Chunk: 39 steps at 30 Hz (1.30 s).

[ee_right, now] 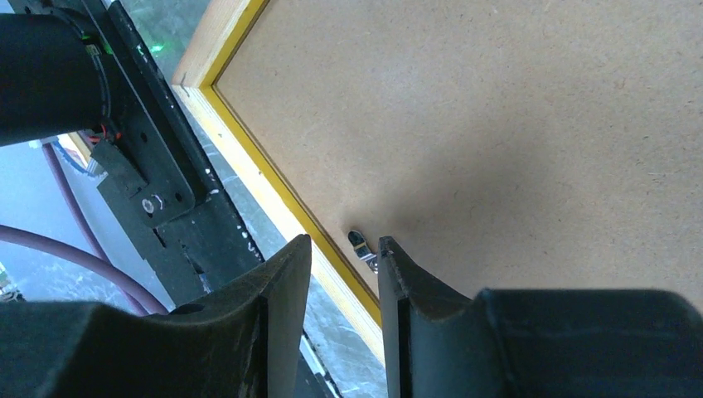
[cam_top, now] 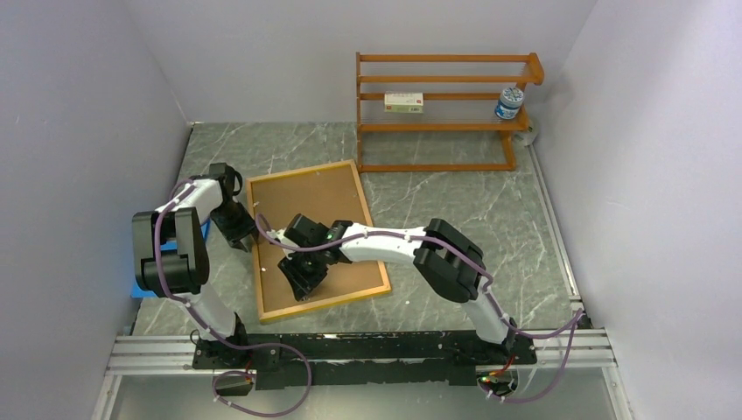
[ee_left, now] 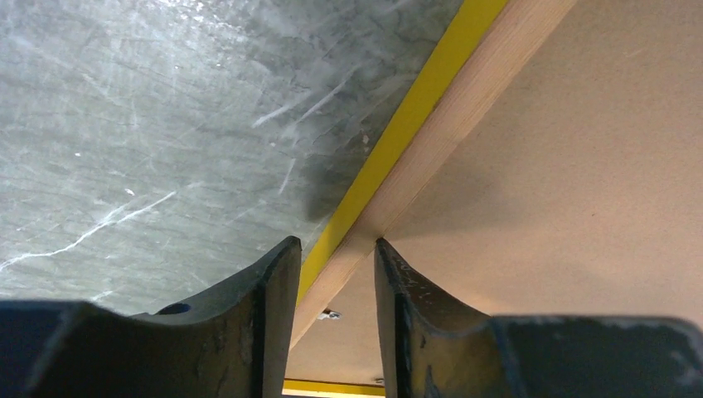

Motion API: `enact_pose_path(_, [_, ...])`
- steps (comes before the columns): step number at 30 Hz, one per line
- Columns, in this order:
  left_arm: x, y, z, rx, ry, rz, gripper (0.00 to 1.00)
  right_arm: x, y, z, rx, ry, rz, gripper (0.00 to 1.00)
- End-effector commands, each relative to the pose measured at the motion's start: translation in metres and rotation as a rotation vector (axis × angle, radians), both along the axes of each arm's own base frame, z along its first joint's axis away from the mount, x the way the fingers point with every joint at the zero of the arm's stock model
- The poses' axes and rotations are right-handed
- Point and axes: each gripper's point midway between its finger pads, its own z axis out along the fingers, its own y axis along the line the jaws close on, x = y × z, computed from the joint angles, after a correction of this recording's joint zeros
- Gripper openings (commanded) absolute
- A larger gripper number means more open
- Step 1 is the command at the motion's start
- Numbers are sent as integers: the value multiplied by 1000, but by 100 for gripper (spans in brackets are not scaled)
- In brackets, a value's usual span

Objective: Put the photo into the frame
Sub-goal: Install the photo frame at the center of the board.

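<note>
The frame [cam_top: 304, 169] lies back-up on the table, its light wood rail around a brown backing board [cam_top: 328, 206]. The photo is hidden. My left gripper [cam_top: 240, 231] is at the frame's left rail. In the left wrist view its jaws [ee_left: 336, 245] stand apart either side of that rail [ee_left: 479, 93], one finger by the yellow side, the other on the board side. My right gripper [cam_top: 303, 280] hovers over the frame's near-left part. Its jaws [ee_right: 344, 240] are open across the near rail [ee_right: 255, 168], beside a small metal clip [ee_right: 362, 247].
An orange-brown shelf rack [cam_top: 437, 127] stands at the back with a small box [cam_top: 403, 102] and a bottle [cam_top: 508, 102] on it. A blue sheet [cam_top: 140, 290] lies under the left arm. The black base rail [cam_top: 367, 346] runs along the near edge.
</note>
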Motion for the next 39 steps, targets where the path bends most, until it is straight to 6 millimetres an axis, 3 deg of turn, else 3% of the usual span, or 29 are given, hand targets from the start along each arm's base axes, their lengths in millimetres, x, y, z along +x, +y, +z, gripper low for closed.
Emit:
enact_pose_path(1, [-3,1,-5,0,23,22,39,-9,-3,-2,2,24,40,38])
enact_pose_path(7, [-3,-2,-7,-15,27,21,35,-16,-4,-6,1,55,67,37])
enact_pose_path(32, [-4,-6,-10,-37,32,20,34,-28,-12,-29,-55,108,129,37])
enact_pose_path(39, [-4,-6,-10,-39,33,20,35,-14,2,-8,-10,38,83,37])
